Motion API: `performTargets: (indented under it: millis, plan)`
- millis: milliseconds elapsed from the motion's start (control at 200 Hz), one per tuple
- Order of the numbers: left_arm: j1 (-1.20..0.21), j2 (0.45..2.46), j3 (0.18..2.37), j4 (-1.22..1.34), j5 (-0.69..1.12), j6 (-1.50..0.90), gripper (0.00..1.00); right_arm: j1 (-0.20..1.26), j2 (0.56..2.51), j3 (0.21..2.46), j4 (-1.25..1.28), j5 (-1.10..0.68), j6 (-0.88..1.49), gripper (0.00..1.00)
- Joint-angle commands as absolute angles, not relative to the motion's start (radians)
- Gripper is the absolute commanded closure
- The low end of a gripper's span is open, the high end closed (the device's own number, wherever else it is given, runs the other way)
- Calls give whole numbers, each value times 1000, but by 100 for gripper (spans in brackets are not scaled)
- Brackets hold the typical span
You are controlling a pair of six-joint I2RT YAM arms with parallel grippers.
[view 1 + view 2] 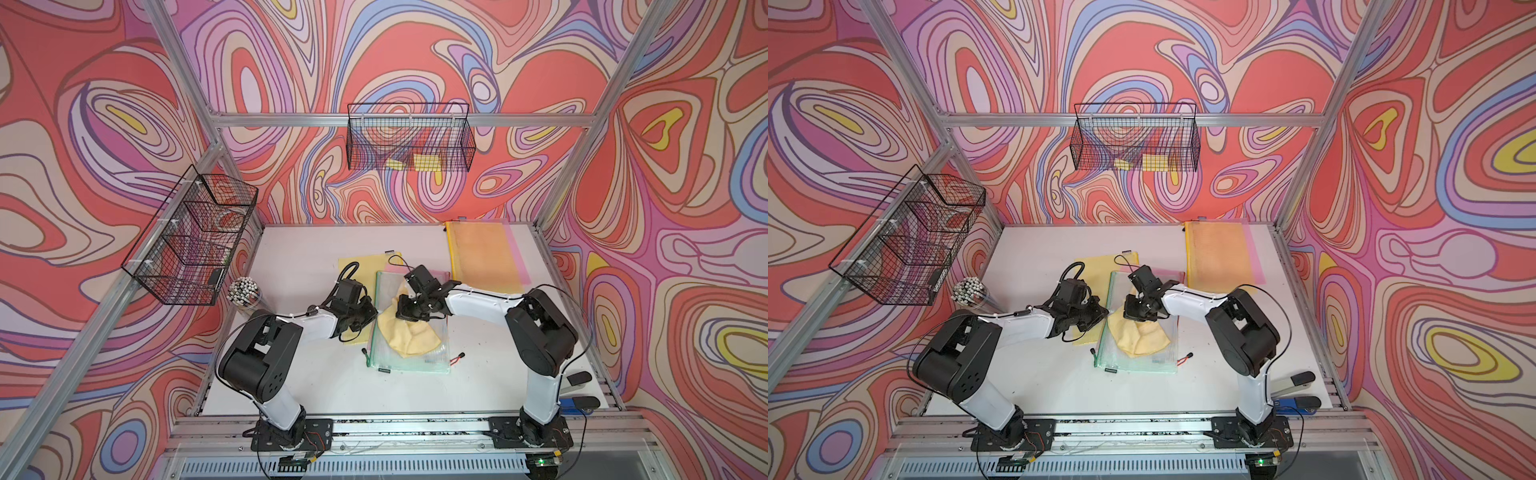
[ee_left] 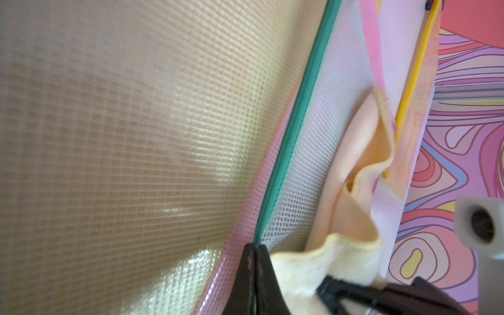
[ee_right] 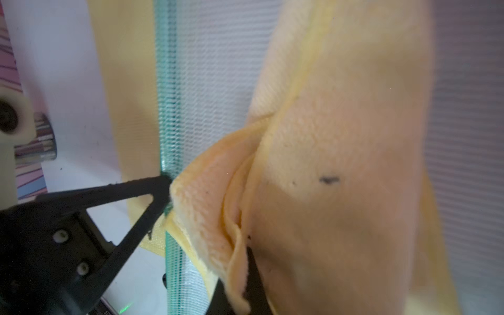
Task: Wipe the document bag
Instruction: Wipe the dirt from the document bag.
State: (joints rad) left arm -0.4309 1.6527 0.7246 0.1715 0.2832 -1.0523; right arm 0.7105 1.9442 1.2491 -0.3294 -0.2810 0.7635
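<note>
Pinching a fold of the cloth (image 3: 341, 136), the right jaws are clamped on it; the left jaws are closed on the zip edge (image 2: 286, 152) of the bag (image 1: 419, 363). To wipe well, I'd hold that edge pinned and drag the cloth flat along the bag's length. The bag lies mid-tabletop (image 1: 311, 374), long axis running from the robot toward the back wall, zip edge facing the left arm.

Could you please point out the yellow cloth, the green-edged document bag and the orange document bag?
yellow cloth (image 1: 409, 336), in a top view, its crumpled middle.
green-edged document bag (image 1: 430, 362), in a top view, bare mesh beside the cloth.
orange document bag (image 1: 486, 253), in a top view, its flat middle.
</note>
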Motion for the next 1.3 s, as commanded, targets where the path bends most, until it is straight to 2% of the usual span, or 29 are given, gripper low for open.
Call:
performTargets:
  millis: [0, 190, 451, 566, 661, 821, 951, 1132, 1297]
  plan:
    - [-427, 1646, 724, 202, 254, -1078, 100, 721, 1996, 1240, -278, -329, 833, 100]
    - [-427, 1641, 730, 189, 242, -1075, 100, 697, 1947, 1156, -335, -259, 804, 100]
    - [-426, 1628, 728, 173, 224, -1067, 100, 462, 1713, 895, -369, -243, 744, 100]
    - [-426, 1639, 732, 186, 235, -1074, 100, 436, 1672, 889, -382, -241, 722, 100]
    - [-426, 1659, 729, 232, 250, -1098, 100, 466, 1705, 906, -295, -327, 751, 100]
    - [-425, 1695, 729, 320, 267, -1149, 100, 640, 1833, 1075, -297, -297, 777, 100]
    - [-425, 1718, 732, 369, 263, -1184, 100, 738, 1935, 1166, -223, -358, 825, 100]
    - [-426, 1720, 744, 377, 243, -1195, 100, 766, 1988, 1156, -134, -414, 879, 100]
    - [-426, 1708, 756, 340, 235, -1178, 100, 736, 1937, 1074, -172, -361, 864, 100]
